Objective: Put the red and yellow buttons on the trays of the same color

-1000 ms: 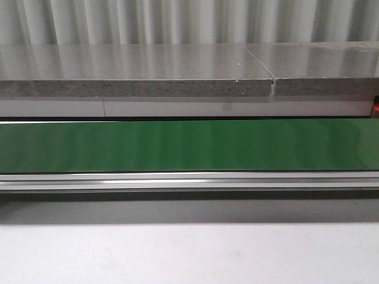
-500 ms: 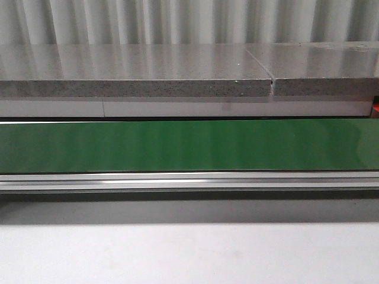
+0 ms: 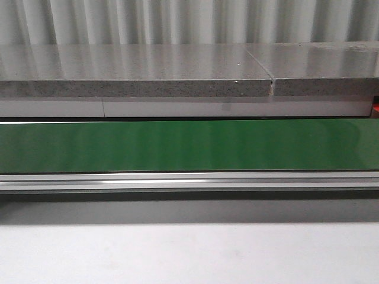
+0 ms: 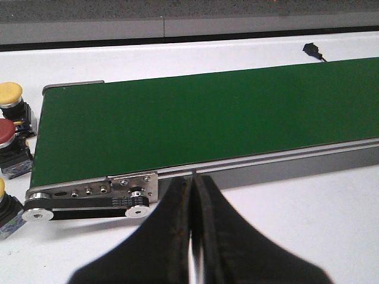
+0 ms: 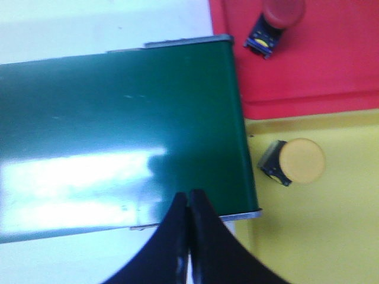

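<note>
In the left wrist view, a yellow button, a red button and part of another yellow-capped button stand on the white table beside the end of the green conveyor belt. My left gripper is shut and empty, at the belt's near rail. In the right wrist view, a red button lies on the red tray and a yellow button lies on the yellow tray. My right gripper is shut and empty over the belt's end, beside the yellow tray.
The front view shows the green belt, its aluminium rail, a grey stone ledge behind and white table in front. A small black item lies on the table beyond the belt.
</note>
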Action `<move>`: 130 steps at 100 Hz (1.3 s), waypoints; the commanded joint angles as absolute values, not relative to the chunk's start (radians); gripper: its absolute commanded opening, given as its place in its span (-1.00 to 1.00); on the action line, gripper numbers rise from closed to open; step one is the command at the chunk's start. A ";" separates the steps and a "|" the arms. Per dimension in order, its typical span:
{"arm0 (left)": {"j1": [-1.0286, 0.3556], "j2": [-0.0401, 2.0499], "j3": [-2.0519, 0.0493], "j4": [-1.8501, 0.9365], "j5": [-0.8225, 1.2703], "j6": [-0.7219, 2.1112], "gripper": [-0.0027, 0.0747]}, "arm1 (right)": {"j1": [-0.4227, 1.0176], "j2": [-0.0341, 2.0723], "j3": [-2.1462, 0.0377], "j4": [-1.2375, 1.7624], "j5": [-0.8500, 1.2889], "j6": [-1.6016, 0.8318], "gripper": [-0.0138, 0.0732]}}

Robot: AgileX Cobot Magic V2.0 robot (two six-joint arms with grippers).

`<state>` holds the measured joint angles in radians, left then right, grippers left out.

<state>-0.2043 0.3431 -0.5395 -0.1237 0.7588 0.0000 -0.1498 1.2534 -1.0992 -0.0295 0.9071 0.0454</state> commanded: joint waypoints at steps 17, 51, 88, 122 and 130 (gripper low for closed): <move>-0.212 0.353 -0.565 -0.133 0.680 -0.006 -0.98 | -0.003 1.108 -1.091 -0.036 0.853 0.035 -0.84; -0.212 0.353 -0.565 -0.133 0.680 -0.006 -0.98 | 0.043 0.862 -0.849 -0.034 0.679 0.035 -0.84; -0.212 0.353 -0.565 -0.133 0.680 -0.006 -0.98 | 0.043 0.572 -0.576 -0.029 0.378 0.035 -0.84; -0.212 0.353 -0.565 -0.133 0.680 -0.006 -0.98 | 0.043 0.354 -0.429 -0.006 0.284 0.035 -0.84; -0.212 0.353 -0.565 -0.133 0.680 -0.006 -0.98 | 0.043 0.303 -0.413 -0.006 0.292 0.035 -0.84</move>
